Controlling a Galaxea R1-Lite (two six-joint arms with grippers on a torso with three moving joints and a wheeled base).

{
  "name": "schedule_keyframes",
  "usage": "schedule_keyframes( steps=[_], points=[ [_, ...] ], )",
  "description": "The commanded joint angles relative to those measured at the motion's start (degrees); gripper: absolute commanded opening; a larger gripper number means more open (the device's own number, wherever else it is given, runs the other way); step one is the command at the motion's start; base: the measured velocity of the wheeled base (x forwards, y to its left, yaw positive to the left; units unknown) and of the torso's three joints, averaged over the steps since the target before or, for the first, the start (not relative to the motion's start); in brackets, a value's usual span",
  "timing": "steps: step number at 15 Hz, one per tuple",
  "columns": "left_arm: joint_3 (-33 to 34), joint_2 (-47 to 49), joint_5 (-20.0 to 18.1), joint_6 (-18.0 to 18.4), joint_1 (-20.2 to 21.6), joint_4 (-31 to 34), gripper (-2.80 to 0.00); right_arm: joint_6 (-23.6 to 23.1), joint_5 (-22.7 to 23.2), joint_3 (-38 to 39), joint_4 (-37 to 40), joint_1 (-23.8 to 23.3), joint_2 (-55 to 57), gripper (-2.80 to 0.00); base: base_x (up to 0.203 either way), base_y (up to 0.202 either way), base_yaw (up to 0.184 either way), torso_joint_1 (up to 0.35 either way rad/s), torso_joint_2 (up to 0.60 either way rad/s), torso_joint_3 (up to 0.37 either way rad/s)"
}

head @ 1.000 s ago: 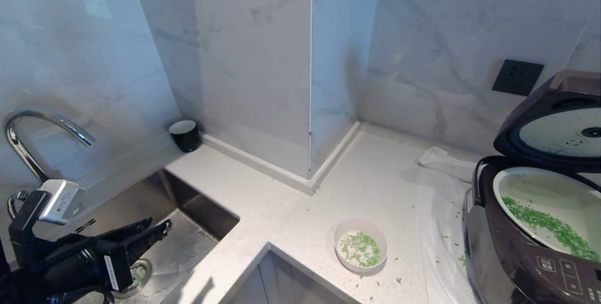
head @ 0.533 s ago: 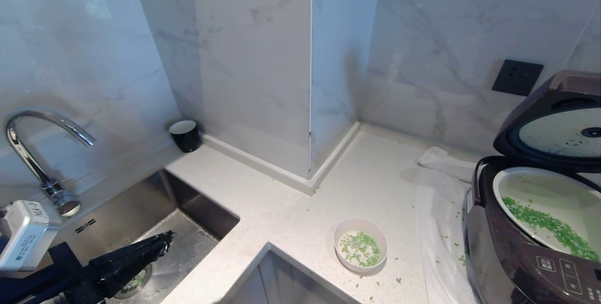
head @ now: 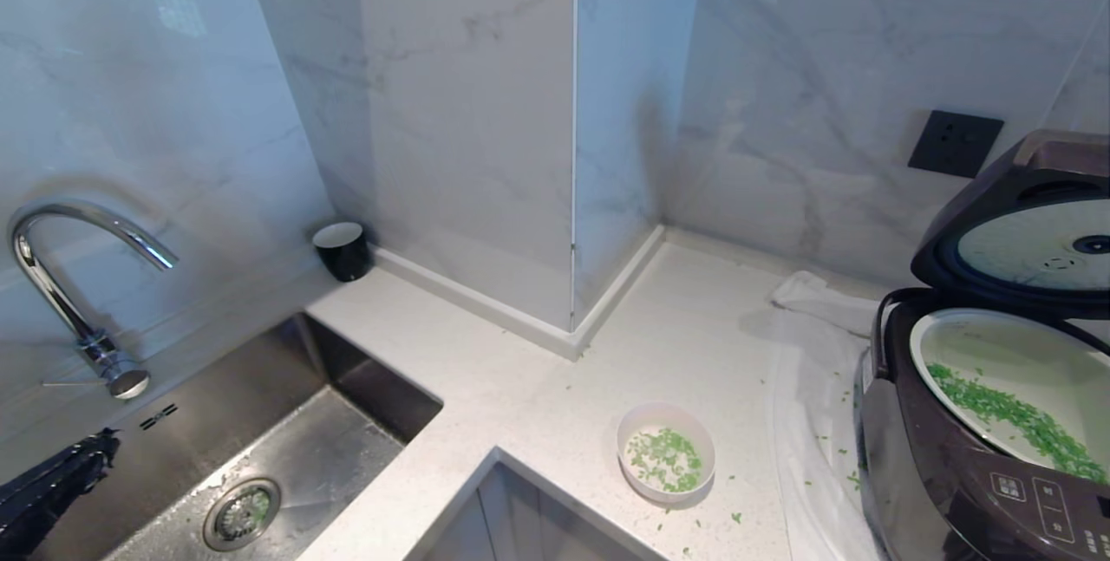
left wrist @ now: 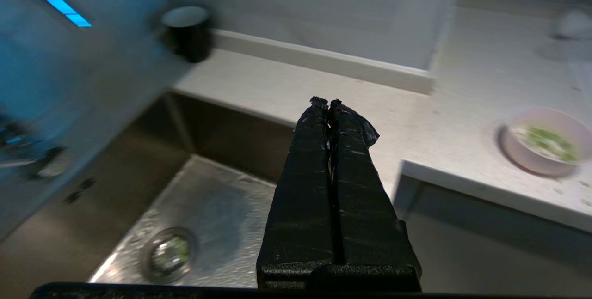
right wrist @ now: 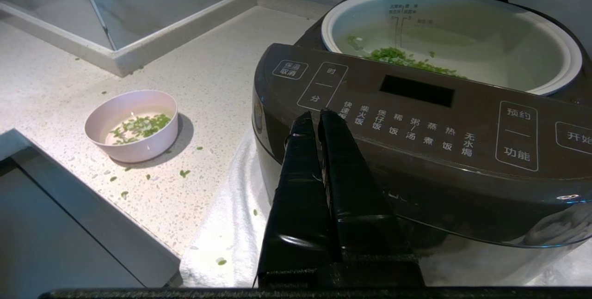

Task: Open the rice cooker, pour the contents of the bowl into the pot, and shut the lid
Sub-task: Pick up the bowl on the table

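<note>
Cooker open, bowl on the counter

At the lower left, the left gripper [head: 52, 492] hangs over the sink [head: 260, 422], fingers pressed together — holding nothing. Low in the middle sits the bowl [head: 665, 453] with some green bits [head: 666, 459]. At the right, the rice cooker [head: 936, 466] has its lid [head: 1023, 231] up — more bits lie in the pot [head: 1006, 370]. The right gripper [right wrist: 314, 118], fingers together, rests before its panel.

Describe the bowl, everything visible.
The bowl is small and round, pale pink outside, white inside, with a smooth glossy look like ceramic or plastic. It stands upright on the speckled white counter, apart from the rice cooker and near the counter's front edge. Some green chopped bits remain on its bottom, and more lie scattered on the counter around it. Nothing grips or touches it.
</note>
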Motion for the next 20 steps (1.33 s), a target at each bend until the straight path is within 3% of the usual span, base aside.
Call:
schedule_keyframes(
  steps=[1, 3, 5, 7, 8, 13, 14, 19, 20],
  points=[
    [-0.4, -8.4, -0.6, 0.5, 6.9, 1.5, -2.80, 0.0, 0.0, 0.0, 0.0, 0.0, 0.0, -2.80, 0.000, 0.000, 0.000, 0.000, 0.00, 0.000],
    [1.6, -14.9, -4.1, 0.8, 8.2, 3.0, -2.80, 0.0, 0.0, 0.0, 0.0, 0.0, 0.0, -2.80, 0.000, 0.000, 0.000, 0.000, 0.00, 0.000],
    [3.4, -15.7, -6.7, 0.1, 8.1, 3.9, -2.80, 0.0, 0.0, 0.0, 0.0, 0.0, 0.0, -2.80, 0.000, 0.000, 0.000, 0.000, 0.00, 0.000],
    [2.4, -15.9, -7.1, 0.2, 2.8, 4.8, -2.80, 0.0, 0.0, 0.0, 0.0, 0.0, 0.0, -2.80, 0.000, 0.000, 0.000, 0.000, 0.00, 0.000],
    [2.2, -16.4, -6.8, 0.2, 1.1, 5.9, -2.80, 0.0, 0.0, 0.0, 0.0, 0.0, 0.0, -2.80, 0.000, 0.000, 0.000, 0.000, 0.00, 0.000],
    [9.7, -30.6, -5.4, 1.3, 2.9, 13.1, -2.80, 0.0, 0.0, 0.0, 0.0, 0.0, 0.0, -2.80, 0.000, 0.000, 0.000, 0.000, 0.00, 0.000],
    [10.7, -31.2, -2.9, 2.0, 3.0, 15.0, -2.80, -0.1, 0.1, 0.0, 0.0, 0.0, 0.0, -2.80, 0.000, 0.000, 0.000, 0.000, 0.00, 0.000],
    [10.3, -31.0, 0.5, 2.0, 3.0, 19.0, -2.80, -1.0, 0.3, 0.0, -0.2, 0.0, 0.0, -2.80, 0.000, 0.000, 0.000, 0.000, 0.00, 0.000],
    [10.5, -31.0, 1.6, 3.4, 3.0, 19.2, -2.80, -0.7, 0.2, -0.1, -0.2, 0.0, 0.0, -2.80, 0.000, 0.000, 0.000, 0.000, 0.00, 0.000]
  ],
)
